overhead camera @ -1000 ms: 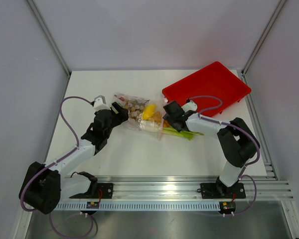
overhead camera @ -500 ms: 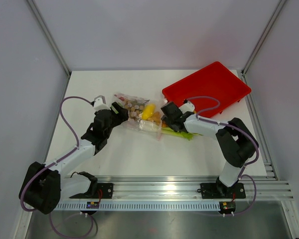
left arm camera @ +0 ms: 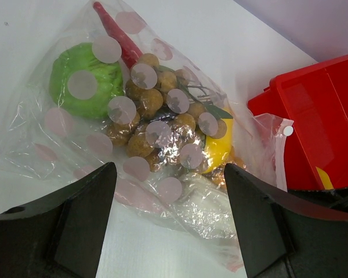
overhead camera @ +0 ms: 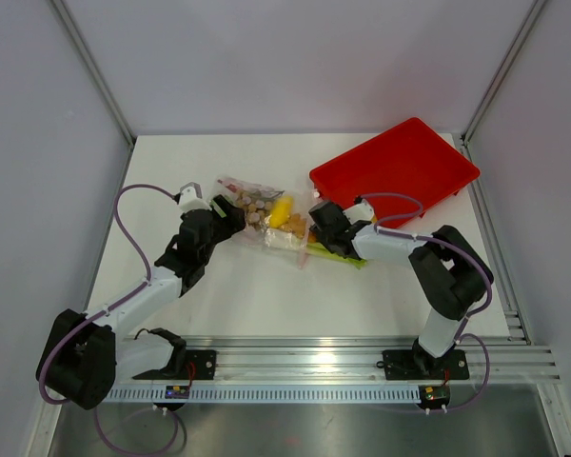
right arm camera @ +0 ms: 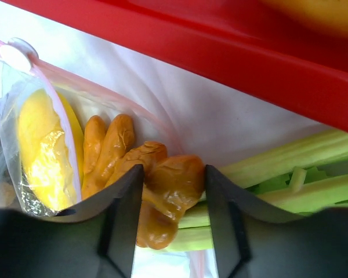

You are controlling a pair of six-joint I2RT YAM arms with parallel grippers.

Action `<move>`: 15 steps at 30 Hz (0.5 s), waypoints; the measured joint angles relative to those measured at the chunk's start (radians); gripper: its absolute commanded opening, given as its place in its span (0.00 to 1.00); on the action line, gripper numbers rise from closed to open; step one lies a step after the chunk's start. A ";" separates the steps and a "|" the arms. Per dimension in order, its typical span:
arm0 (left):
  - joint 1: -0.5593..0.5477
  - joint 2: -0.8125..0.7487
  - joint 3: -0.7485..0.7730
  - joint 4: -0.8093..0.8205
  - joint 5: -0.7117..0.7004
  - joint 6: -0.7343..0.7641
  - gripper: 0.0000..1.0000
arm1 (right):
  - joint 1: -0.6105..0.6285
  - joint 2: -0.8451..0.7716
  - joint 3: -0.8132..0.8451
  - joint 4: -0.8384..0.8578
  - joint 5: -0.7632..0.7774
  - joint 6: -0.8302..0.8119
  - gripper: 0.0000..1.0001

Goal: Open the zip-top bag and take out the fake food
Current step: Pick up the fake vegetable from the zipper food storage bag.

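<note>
One white table (overhead camera: 266,305) carries everything, and the biggest thing on it is a red tray (overhead camera: 395,167) lying askew at about 1 o'clock in the top view. Its near rim runs close along the working spot and fills the upper part of the right wrist view. Next in size is the zip-top bag (overhead camera: 262,224), a clear, crinkled pouch lying flat a little toward 12 o'clock from the table's middle, between the two arms. The left gripper (overhead camera: 230,217) sits at the bag's 9 o'clock end with its jaws spread wide and nothing clamped, and its wrist view shows the bag's film reaching across the gap between the fingers. The right gripper (overhead camera: 319,221) sits at the bag's 3 o'clock end, hemmed in between the tray's rim and the bag. An orange piece (right arm camera: 162,191) lies between its fingers, though whether they pinch it cannot be told. Green celery stalks (right arm camera: 290,156) lie at the orange piece's 3 o'clock, touching it. Whether they are inside the film is unclear. Inside the bag, a green round fruit (left arm camera: 84,78) lies at the 9 o'clock end, a cluster of tan balls (left arm camera: 156,124) in the middle, and a yellow piece (right arm camera: 43,150) just behind the pink zip strip (right arm camera: 104,87).
</note>
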 measured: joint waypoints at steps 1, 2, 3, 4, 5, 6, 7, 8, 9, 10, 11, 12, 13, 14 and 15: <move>0.000 0.000 0.000 0.000 0.000 0.000 0.79 | 0.000 0.000 -0.003 0.003 0.001 0.007 0.40; 0.000 0.000 0.000 0.000 0.000 0.000 0.79 | 0.000 0.000 -0.008 0.010 0.002 0.014 0.36; 0.000 0.000 0.000 0.000 0.000 0.000 0.79 | 0.000 0.000 -0.013 0.019 0.006 0.024 0.32; 0.000 0.000 0.000 0.000 0.000 0.000 0.79 | 0.000 -0.001 -0.017 0.027 0.008 0.034 0.29; 0.000 0.000 0.000 0.000 0.000 0.000 0.79 | 0.000 -0.003 -0.022 0.035 0.010 0.043 0.29; 0.000 0.000 0.000 0.000 0.000 0.000 0.79 | 0.000 -0.008 -0.030 0.043 0.013 0.051 0.29; 0.000 0.000 0.000 0.000 0.000 0.000 0.79 | 0.000 -0.016 -0.039 0.050 0.016 0.056 0.29; 0.000 0.000 0.000 0.000 0.000 0.000 0.79 | 0.000 -0.027 -0.050 0.056 0.018 0.061 0.28; 0.000 0.000 0.000 0.000 0.000 0.000 0.79 | 0.000 -0.039 -0.062 0.059 0.023 0.064 0.28; 0.000 0.000 0.000 0.000 0.000 0.000 0.79 | 0.000 -0.054 -0.073 0.060 0.028 0.066 0.28; 0.000 0.000 0.000 0.000 0.000 0.000 0.79 | 0.000 -0.066 -0.082 0.060 0.035 0.067 0.28; 0.000 0.000 0.000 0.000 0.000 0.000 0.79 | 0.000 -0.081 -0.091 0.060 0.042 0.069 0.28; 0.000 0.000 0.000 0.000 0.000 0.000 0.79 | 0.000 -0.096 -0.100 0.059 0.048 0.070 0.27; 0.000 0.000 0.000 0.000 0.000 0.000 0.79 | 0.000 -0.111 -0.108 0.060 0.055 0.071 0.27; 0.000 0.000 0.000 0.000 0.000 0.000 0.79 | 0.000 -0.125 -0.114 0.059 0.062 0.072 0.27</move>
